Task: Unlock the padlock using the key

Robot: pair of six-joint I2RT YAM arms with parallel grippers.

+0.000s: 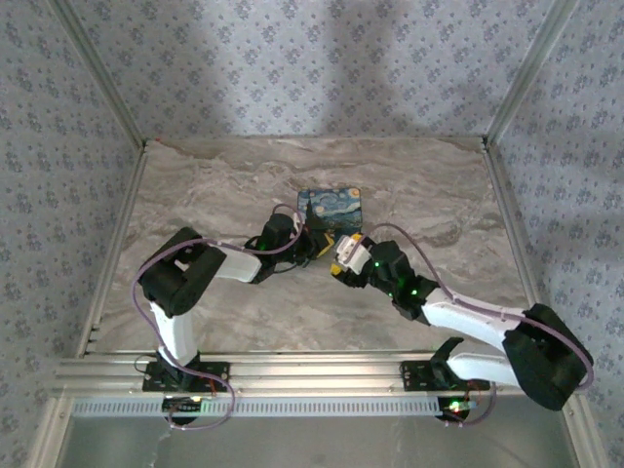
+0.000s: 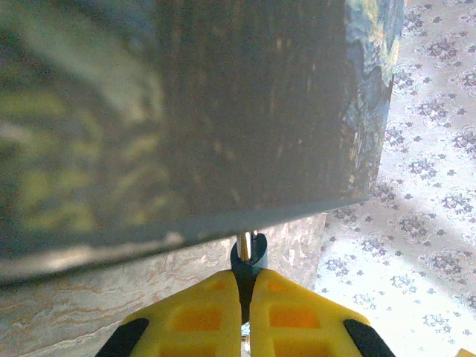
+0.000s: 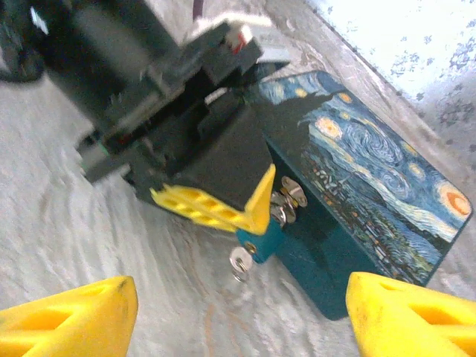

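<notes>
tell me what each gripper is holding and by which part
The left gripper pinches the small teal padlock by its body, at the edge of the dark blue starry-print box. The right gripper is open, holding nothing.

Starry-print box flat on marble table; left claw, right claw together at its near edge.

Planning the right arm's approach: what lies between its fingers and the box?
Right wrist view: the left gripper, shut on the padlock at the box edge, and a small ring.
</notes>
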